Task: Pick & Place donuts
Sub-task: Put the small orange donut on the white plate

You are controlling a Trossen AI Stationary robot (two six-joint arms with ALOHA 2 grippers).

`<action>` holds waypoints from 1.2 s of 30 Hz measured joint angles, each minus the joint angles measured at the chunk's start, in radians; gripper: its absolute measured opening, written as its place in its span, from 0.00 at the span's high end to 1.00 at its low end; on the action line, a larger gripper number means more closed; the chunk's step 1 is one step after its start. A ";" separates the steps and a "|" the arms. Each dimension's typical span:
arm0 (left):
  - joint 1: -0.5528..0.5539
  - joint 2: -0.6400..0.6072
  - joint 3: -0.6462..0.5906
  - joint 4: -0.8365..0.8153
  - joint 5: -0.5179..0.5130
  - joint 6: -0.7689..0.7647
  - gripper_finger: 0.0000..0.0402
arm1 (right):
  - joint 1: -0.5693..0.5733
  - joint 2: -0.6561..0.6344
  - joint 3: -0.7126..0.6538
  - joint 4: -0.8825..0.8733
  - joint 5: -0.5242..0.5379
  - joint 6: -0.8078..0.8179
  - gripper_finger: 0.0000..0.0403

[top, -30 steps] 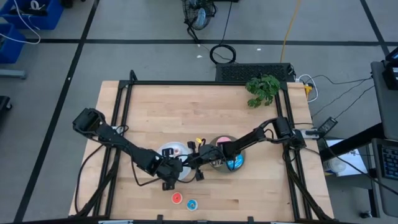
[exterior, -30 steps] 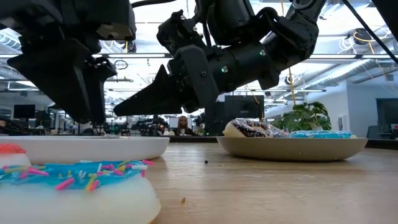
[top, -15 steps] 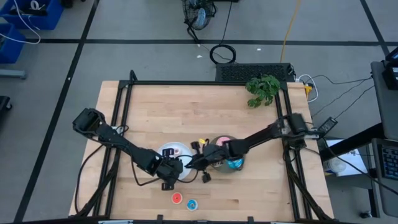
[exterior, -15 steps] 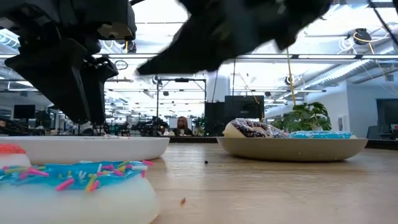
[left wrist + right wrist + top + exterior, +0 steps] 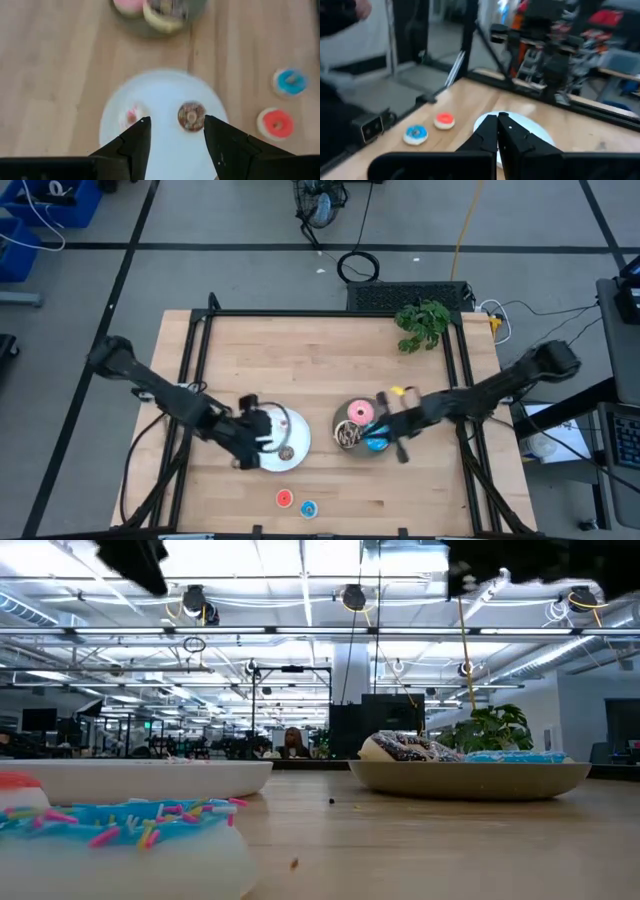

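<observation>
Left hand (image 5: 262,430): hovering over the left edge of the white plate (image 5: 297,442), fingers (image 5: 135,142) parted and holding nothing, per the left wrist view. On that plate, two tiny donuts: a white-pink one (image 5: 131,114) and a brown one (image 5: 191,115), lying near each other but apart.

On the bare surface (image 5: 300,360) nearer the front edge, just right of centre-left: red donut (image 5: 284,498) and tiny blue donut (image 5: 308,508), side by side, not touching, neither on a plate yet.

Further right, the grey plate (image 5: 343,422) with the three larger rings packed close: brown streaked (image 5: 347,436), pink (image 5: 359,413), blue sprinkled (image 5: 375,443) partly under the right arm.

Right hand (image 5: 398,448): at the right rim of the grey plate, fingers (image 5: 497,132) pressed together with nothing between them, seemingly empty, though the wrist view is blurred.

Likely handling: small, light toy rings, probably firm enough to keep shape under a pinch, smooth enough to skid on wood if nudged sideways. Best hold for red or blue probably straight down, one finger outside the ring and one through the hole or across the full width, squeezing gently. Low profile, so fingertips need to reach nearly to the surface. Main risk: pushing one tiny ring into its neighbour.
</observation>
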 joint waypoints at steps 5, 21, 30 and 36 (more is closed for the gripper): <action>-0.081 -0.168 -0.009 -0.037 -0.089 0.012 0.54 | -0.006 -0.227 -0.195 0.147 0.029 0.060 1.00; -0.188 -0.636 -0.496 0.178 -0.333 0.029 0.97 | -0.005 -0.468 -0.330 0.144 0.155 -0.007 1.00; -0.215 -0.748 -0.620 0.351 -0.317 0.197 0.99 | -0.005 -0.461 -0.330 0.090 0.235 -0.048 1.00; -0.201 -0.779 -0.682 0.535 -0.398 0.156 0.99 | -0.006 -0.461 -0.330 0.078 0.235 -0.125 1.00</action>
